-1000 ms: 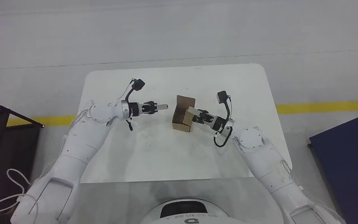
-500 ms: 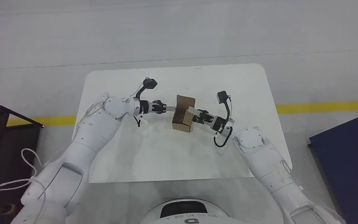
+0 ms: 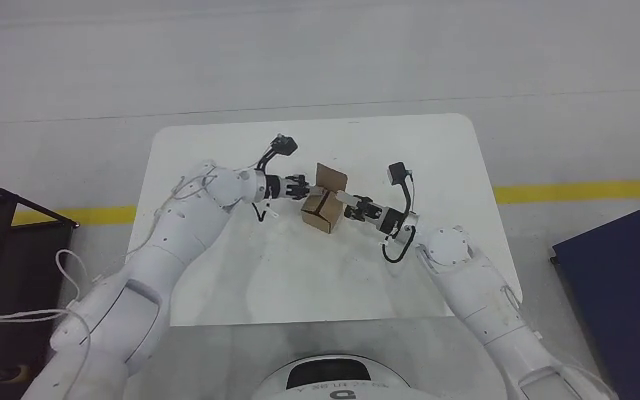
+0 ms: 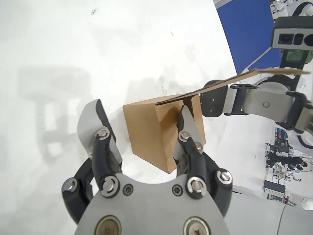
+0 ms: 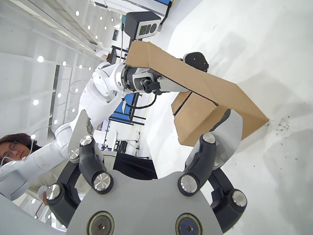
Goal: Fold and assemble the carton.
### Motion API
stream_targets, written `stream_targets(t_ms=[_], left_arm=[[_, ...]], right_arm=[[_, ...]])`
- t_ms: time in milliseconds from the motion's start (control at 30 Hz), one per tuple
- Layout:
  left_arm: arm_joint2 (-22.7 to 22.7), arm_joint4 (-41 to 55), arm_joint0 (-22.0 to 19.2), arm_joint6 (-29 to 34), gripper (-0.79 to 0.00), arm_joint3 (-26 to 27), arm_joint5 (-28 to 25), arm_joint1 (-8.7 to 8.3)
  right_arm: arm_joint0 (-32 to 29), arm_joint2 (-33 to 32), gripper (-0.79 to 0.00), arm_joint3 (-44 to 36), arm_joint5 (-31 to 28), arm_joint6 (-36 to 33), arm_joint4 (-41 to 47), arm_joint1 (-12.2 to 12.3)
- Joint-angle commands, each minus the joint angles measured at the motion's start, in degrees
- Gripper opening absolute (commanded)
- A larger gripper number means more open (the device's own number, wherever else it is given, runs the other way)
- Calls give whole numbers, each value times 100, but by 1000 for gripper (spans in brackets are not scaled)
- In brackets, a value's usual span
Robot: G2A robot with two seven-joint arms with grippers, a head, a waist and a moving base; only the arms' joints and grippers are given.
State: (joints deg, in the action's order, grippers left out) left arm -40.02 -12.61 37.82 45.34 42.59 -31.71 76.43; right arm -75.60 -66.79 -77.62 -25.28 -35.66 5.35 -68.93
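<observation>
The left claw [image 4: 140, 108] is spread open around one upright corner of the carton [image 4: 146, 128]. One finger [image 4: 187, 123] is pressed against a side panel just under the raised flap [image 5: 156, 59]. The other finger [image 4: 97, 118] stands clear of the cardboard. The right claw [image 5: 156, 117] is also spread wide and grips nothing, with one finger [image 5: 227, 128] resting against the carton's lower outside edge and its partner well apart.

The carton is plain brown corrugated board. It is probably light and stiff across its panels, and it should give readily along the scored creases. A push low on a wall would likely slide it over the smooth table [image 3: 230, 280], so one claw should brace it while the other folds. The free edge of the flap looks like the best place to press or pinch, because a pinch in mid-panel could dent the board.

Seen from above, the carton sits near the middle of the table with its open mouth up and the flap rising on its 12 o'clock side. The left claw is at the carton's 10 o'clock and the right claw at its 4 o'clock, and both touch it. The top flaps look not yet closed.
</observation>
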Motion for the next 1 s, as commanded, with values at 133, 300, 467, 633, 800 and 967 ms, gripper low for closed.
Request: stream_targets(t_ms=[133,300,467,633,800,967], left_arm=[[34,-71,-51,51,-785,34,-70,41],[46,-242,-54,64,-785,146,-18,43],[19,-349,-24,82,-785,295,19,28],[-85,-376,31,30,-785,517,137,-9],[-180,-579,141,-141,-785,858,758,-48],[-292,-609,297,-119,-696,1246,1354,-85]], right_arm=[[0,0,0,0,0,0,0,0],[0,0,0,0,0,0,0,0],[0,0,0,0,0,0,0,0],[0,0,0,0,0,0,0,0],[0,0,0,0,0,0,0,0],[0,0,0,0,0,0,0,0]])
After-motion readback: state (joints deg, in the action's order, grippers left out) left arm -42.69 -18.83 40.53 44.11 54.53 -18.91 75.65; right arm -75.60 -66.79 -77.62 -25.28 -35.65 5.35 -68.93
